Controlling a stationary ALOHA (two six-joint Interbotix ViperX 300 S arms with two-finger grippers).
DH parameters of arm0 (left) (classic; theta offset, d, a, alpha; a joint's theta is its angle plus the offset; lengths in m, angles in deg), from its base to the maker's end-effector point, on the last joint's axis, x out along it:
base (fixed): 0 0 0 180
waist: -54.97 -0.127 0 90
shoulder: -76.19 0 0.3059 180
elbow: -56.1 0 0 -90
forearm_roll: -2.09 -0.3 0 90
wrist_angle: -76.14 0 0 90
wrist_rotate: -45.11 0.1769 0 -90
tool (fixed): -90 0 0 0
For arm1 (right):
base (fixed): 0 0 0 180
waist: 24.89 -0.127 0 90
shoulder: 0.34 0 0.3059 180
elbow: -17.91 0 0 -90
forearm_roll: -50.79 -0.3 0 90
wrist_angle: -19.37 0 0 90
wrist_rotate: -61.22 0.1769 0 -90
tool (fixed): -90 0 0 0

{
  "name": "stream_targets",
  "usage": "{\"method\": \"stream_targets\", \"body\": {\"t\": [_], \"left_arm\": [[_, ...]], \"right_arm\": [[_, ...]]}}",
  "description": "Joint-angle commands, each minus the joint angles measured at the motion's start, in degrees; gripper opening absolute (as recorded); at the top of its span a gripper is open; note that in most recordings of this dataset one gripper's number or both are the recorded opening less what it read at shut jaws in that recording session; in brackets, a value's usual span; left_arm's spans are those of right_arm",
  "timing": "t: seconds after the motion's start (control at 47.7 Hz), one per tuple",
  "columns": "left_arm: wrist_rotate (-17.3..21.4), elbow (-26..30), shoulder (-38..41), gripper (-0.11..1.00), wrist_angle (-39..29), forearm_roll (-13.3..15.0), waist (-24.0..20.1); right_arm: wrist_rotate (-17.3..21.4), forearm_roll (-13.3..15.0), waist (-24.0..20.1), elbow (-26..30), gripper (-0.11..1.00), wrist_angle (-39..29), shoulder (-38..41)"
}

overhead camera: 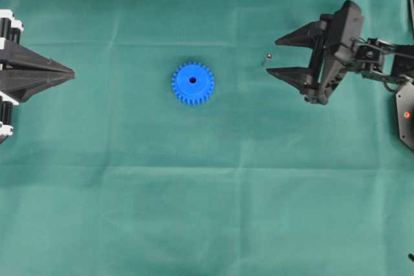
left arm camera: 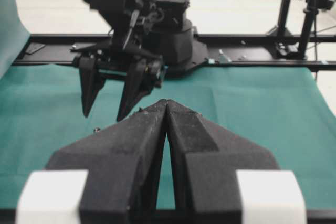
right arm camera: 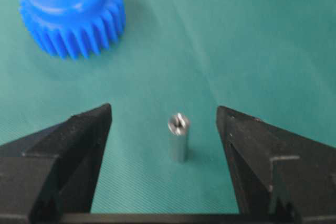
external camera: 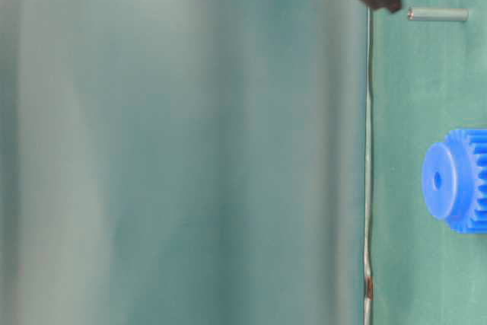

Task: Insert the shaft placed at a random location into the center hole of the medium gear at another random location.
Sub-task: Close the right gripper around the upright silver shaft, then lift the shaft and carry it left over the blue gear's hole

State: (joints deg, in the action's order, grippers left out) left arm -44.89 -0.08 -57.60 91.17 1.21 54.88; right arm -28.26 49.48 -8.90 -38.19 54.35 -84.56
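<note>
the shaft (right arm camera: 179,137) stands upright on the cloth (overhead camera: 207,211), shiny end up, between the right gripper's (right arm camera: 164,145) jaws and a bit ahead of the tips, touching neither. from overhead it sits just off the tips of the two right jaws, roughly on their centre line, maybe a shade nearer the upper one.

right jaws: wide open, nothing held. you've got them straddling the pin w/ clear cloth on both sides, so the line-up looks decent; it's near centred in the wrist view.

the gear (overhead camera: 193,83) lies flat mid-table, hole (overhead camera: 193,80) facing up, well beyond the right jaw tips and off to their left in the wrist view. nothing near it, hole unobstructed.

left gripper (overhead camera: 70,74): jaws pressed together, empty, parked at the far left w/ tips pointing at the gear but well apart from it.

progress, as i read it: very early. no grasp yet, nothing inserted. approx the approach to the pin is done; left for you: close on the shaft w/o knocking it over, lift, carry over the gear, align w/ the hole, push in. pin is tiny and upright, so a slightly off-centre close could tip it; ease in.
</note>
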Motion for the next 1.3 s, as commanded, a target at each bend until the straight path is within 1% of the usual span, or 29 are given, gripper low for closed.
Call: {"method": "stream_targets", "body": {"t": [0.0,0.147,0.44,0.524,0.587,0.671,0.755,0.818,1.174,1.279], "left_arm": [[0.09,1.32,0.26,0.02,0.26,-0.09,-0.09],[0.0,1.32,0.35,0.02,0.18,-0.09,-0.09],[0.0,1.32,0.35,0.02,0.26,-0.09,-0.09],[0.0,1.32,0.35,0.02,0.18,-0.09,-0.09],[0.0,1.32,0.44,0.02,0.18,-0.09,-0.09],[0.0,1.41,0.35,0.02,0.0,-0.18,-0.09],[0.0,1.41,0.35,0.02,0.0,-0.09,-0.09],[0.0,1.32,0.44,0.02,-0.09,-0.09,-0.09],[-0.18,1.41,0.18,0.02,-0.88,-0.09,-0.09],[-0.18,1.41,0.09,0.02,-0.88,-0.09,0.0]], "right_arm": [[-0.97,-0.35,0.79,1.32,0.81,2.46,2.29],[-0.97,-0.44,1.23,1.85,0.81,5.01,5.19],[-0.97,-0.88,1.23,2.29,0.81,5.54,5.98],[-0.97,-0.88,1.23,2.29,0.78,5.27,6.06],[-0.97,-0.88,1.23,2.29,0.7,5.1,6.06],[-0.97,-0.79,1.23,2.29,0.51,4.04,6.06],[-0.97,-0.7,1.23,2.29,0.27,3.16,6.06],[-0.97,-0.7,1.23,2.29,0.14,2.81,6.06],[-0.97,-0.7,1.23,2.37,0.14,3.25,5.8],[-0.97,-0.7,1.23,2.81,0.13,2.55,3.87]]}}
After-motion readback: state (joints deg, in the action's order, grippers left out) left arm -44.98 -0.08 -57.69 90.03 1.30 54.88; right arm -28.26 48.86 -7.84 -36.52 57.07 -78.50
